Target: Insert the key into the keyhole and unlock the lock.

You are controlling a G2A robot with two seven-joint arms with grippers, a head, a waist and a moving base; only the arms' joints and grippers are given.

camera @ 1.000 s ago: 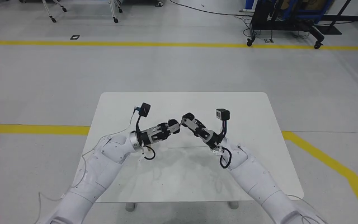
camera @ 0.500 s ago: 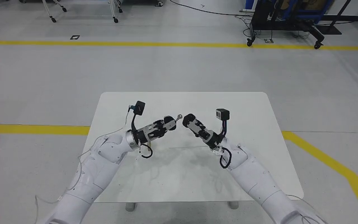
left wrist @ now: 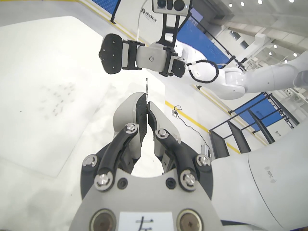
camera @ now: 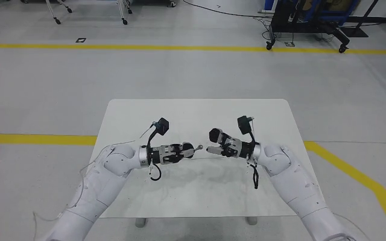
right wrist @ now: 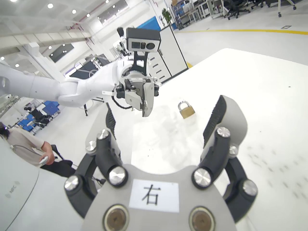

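The grippers now stand apart after meeting. The left gripper (left wrist: 146,103) clamps the thin silver metal key (left wrist: 146,88); the right gripper (right wrist: 165,108) is spread and empty. The small brass padlock (right wrist: 186,110) lies untouched on the white table (right wrist: 252,78). Insertion is outstanding.

White table (camera: 268,115); yellow floor lines (camera: 181,47); black wheeled cart (camera: 309,25) beyond far line.

Overhead; opposed wrist views; common table (camera: 199,114)

A robotics lab hall. Pale flooring (camera: 181,75) carries yellow lines (camera: 181,47); a wheeled rack (camera: 313,31) stands at one o'clock.
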